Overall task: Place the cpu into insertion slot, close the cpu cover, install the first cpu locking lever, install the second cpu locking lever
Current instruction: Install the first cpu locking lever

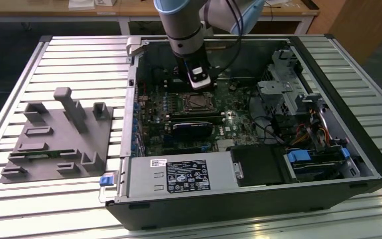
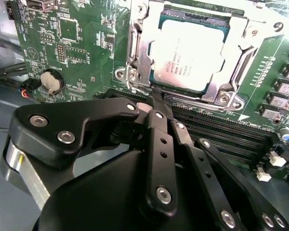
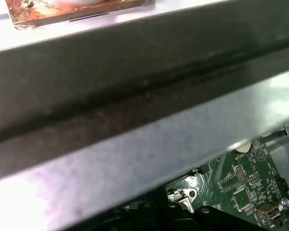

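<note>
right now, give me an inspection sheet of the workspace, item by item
surface: slatted metal table carrying an open computer case.
job's things: cpu sits in the insertion slot; cpu cover lies closed around it, chip showing through its window.
clutter: grey fixture block on the table at the exterior view's left.
hand: hand fingers shut together, holding nothing, tips just beside the cover's edge next to the memory slots.
cables: coloured wire bundle inside the case at the exterior view's right.
surroundings: wooden bench behind the table.
</note>
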`<state>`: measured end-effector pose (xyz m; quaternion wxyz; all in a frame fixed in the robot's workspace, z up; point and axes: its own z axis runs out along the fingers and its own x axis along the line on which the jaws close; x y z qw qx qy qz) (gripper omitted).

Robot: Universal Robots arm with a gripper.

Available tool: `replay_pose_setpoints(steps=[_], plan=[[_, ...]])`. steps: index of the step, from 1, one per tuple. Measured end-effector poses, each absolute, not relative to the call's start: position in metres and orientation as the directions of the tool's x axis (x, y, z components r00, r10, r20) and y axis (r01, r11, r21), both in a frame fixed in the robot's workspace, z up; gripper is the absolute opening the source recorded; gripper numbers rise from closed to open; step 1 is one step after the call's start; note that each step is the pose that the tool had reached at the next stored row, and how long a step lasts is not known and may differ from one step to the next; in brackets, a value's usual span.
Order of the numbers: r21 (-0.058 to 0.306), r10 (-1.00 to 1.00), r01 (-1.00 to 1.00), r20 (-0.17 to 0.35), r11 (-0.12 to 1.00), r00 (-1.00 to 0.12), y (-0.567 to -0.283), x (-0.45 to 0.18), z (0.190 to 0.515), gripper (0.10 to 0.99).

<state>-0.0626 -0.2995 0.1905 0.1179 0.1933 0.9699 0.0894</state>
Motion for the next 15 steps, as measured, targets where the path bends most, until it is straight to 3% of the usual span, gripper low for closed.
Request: replay_pose_setpoints(steps=[4, 15], plan=[[0.237, 0.400, 0.354, -0.187, 0.905, -0.897, -0.299, -0.062, 0.190, 0.106], [0.237, 0.400, 0.354, -0.186, 0.905, -0.897, -0.299, -0.062, 0.202, 0.106]])
